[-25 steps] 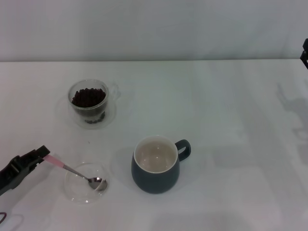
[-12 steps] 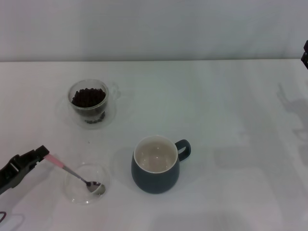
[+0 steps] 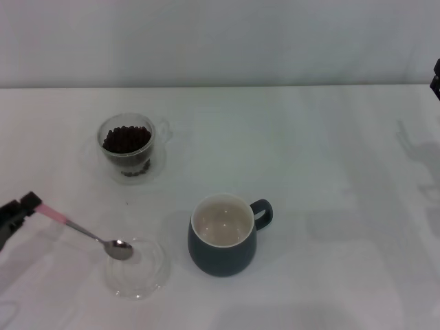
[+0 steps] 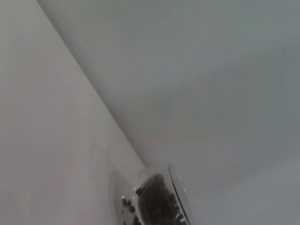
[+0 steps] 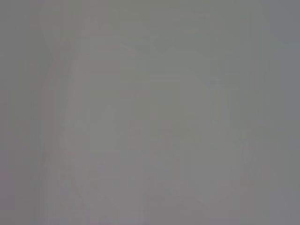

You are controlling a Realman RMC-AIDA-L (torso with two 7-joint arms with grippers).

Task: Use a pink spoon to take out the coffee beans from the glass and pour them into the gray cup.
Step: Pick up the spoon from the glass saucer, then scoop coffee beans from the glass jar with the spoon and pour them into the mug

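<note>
My left gripper (image 3: 24,205) is at the table's left edge, shut on the pale pink handle of the pink spoon (image 3: 82,232). The spoon's metal bowl hangs just above the rim of a shallow clear glass dish (image 3: 137,269). The glass (image 3: 126,146) with the coffee beans (image 3: 126,138) stands at the back left; it also shows in the left wrist view (image 4: 154,197). The gray cup (image 3: 223,236), cream-white inside and empty, stands at the front centre with its handle to the right. My right gripper is parked at the far right edge (image 3: 436,75).
The white table (image 3: 330,172) runs to a pale wall at the back. The right wrist view shows only a blank grey surface.
My left gripper has moved left and up with the spoon. The spoon's bowl has left the inside of the dish. The dish now lies slightly further right and nearer.
</note>
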